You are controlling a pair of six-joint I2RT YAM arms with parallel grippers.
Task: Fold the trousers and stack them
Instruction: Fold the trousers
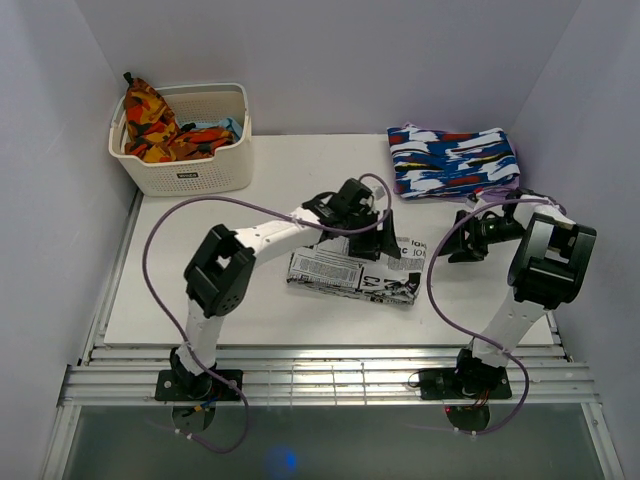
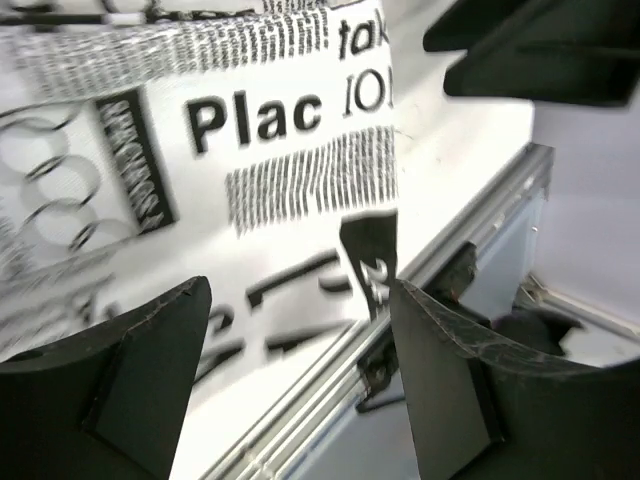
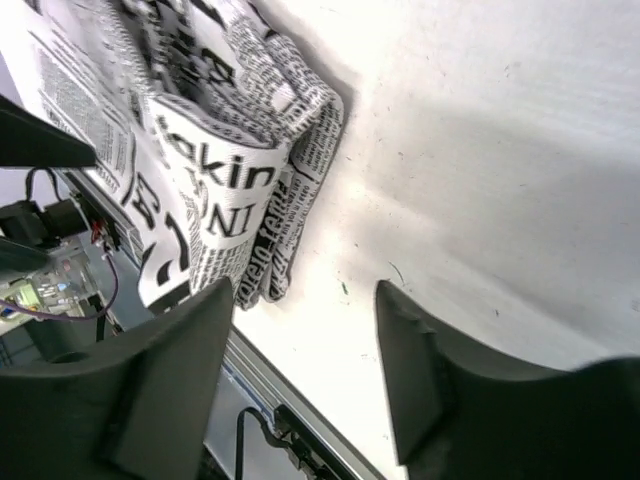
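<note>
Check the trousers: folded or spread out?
Folded. The trousers lie in a compact bundle; the right wrist view shows stacked layers at its edge.

1. A white table [image 1: 200, 300] fills the middle of the enclosure. Its matte top shows small dark specks and scuffs in the right wrist view.
2. Plain pale walls close it in on three sides: a back wall [image 1: 330, 60], a left wall [image 1: 50, 200] and a right wall [image 1: 600, 150].
3. Ribbed aluminium rails [image 1: 330, 385] run along the table's near edge.
4. Nearer than the rails lies a dark glossy strip [image 1: 400, 445] carrying a small blue glint [image 1: 285, 460].
5. The light is soft and even, and shadows on the tabletop are faint and blurred.
</note>
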